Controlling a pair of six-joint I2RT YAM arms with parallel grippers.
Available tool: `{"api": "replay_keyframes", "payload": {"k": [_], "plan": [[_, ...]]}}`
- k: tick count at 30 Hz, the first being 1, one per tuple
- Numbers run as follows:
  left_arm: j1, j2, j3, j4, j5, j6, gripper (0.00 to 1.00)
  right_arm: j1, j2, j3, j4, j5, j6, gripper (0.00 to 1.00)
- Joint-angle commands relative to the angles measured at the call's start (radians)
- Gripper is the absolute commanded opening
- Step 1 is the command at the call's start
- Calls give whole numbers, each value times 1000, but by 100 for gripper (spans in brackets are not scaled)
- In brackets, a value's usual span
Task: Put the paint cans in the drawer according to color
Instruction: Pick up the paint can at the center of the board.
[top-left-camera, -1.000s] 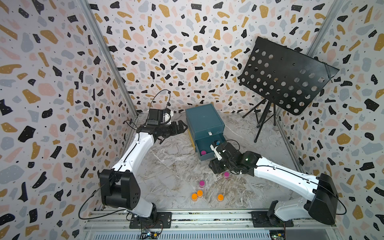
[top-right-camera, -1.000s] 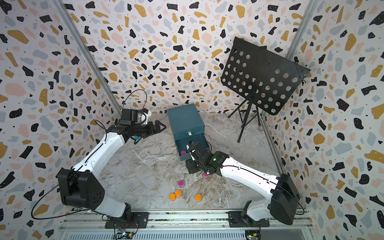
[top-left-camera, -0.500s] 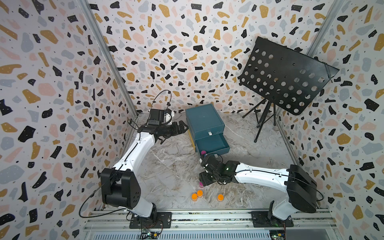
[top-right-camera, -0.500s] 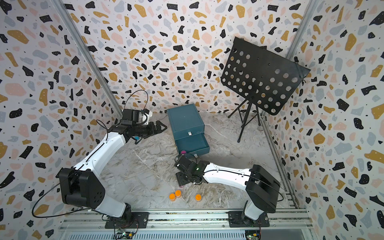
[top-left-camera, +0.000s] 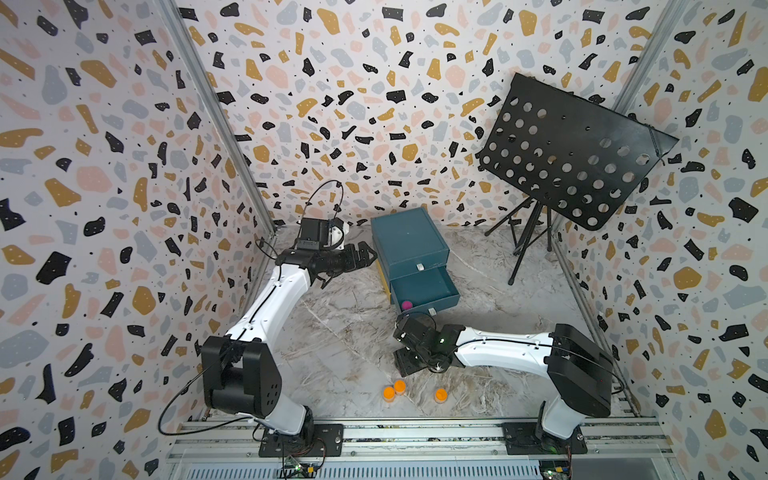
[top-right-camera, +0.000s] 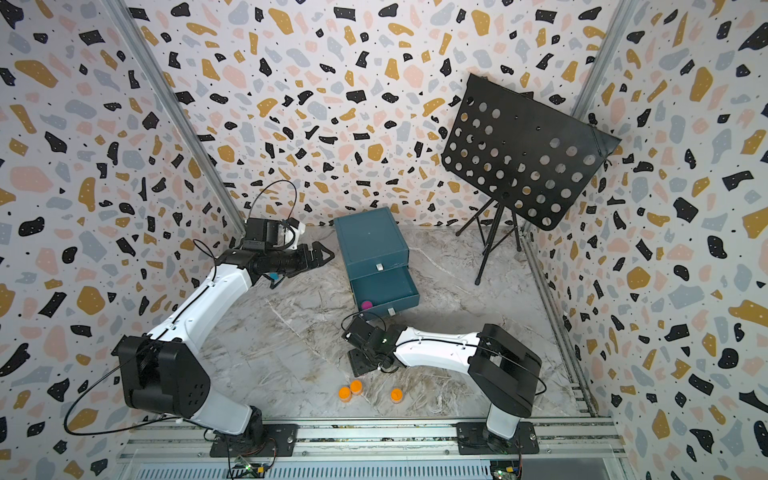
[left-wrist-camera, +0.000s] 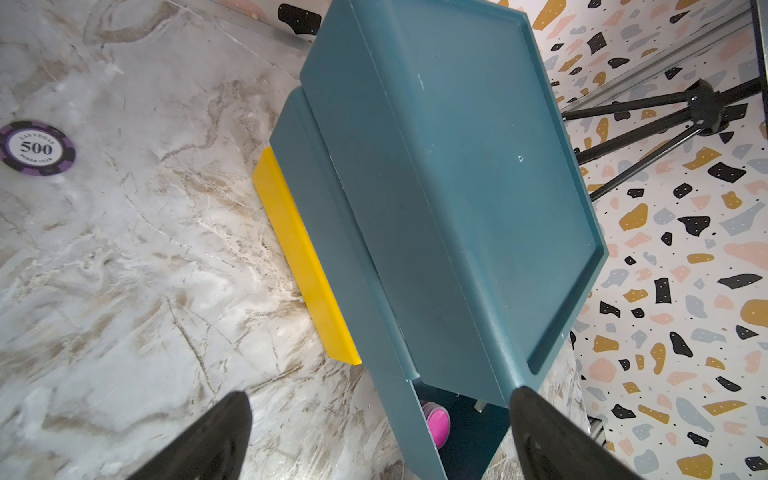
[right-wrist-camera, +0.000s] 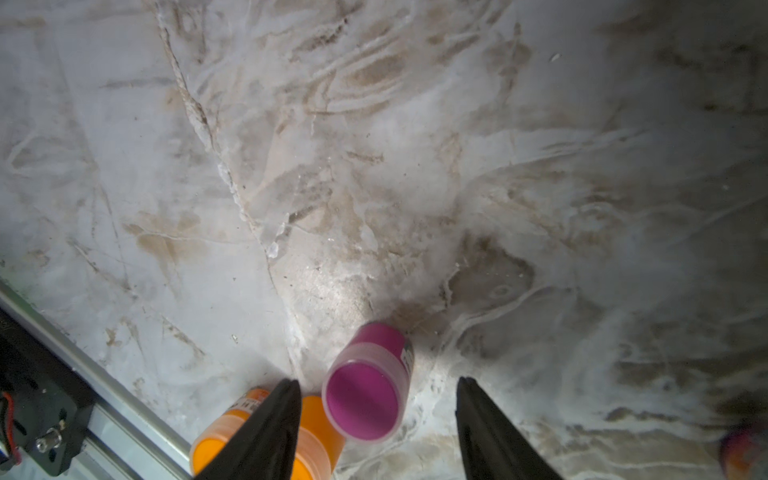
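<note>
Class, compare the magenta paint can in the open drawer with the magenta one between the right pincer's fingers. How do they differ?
The drawer can sits inside the pulled-out drawer; the table can stands on the marble table. The drawer can is the only one showing there; the table can has an orange can beside it. Both are small, round, magenta-topped.

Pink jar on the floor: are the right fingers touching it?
Apart. The right wrist view shows gaps between the pink jar and both right fingers.
</note>
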Motion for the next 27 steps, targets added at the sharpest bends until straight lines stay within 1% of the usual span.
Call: {"api": "replay_keyframes", "payload": {"k": [1,4,10,15,19,21,27], "plan": [[-13,-16,-24,-18,-15,27,100,7,8,37,-14,2,11,64],[-13,-33,-44,-11,-34,36,100,7,26,46,-12,-7,12,62],[-13,-33,-42,2,-25,27,100,11,56,49,-20,-4,15,59],[-13,-36,-38,-1,-25,28,100,16,77,56,-32,5,16,54],[-13,-41,-44,2,-26,27,100,26,81,53,-41,23,20,46],[-13,-41,-44,3,-27,27,100,30,72,53,-48,33,20,40],[-13,-50,-45,1,-40,30,100,31,-7,76,-116,88,-17,24]]}}
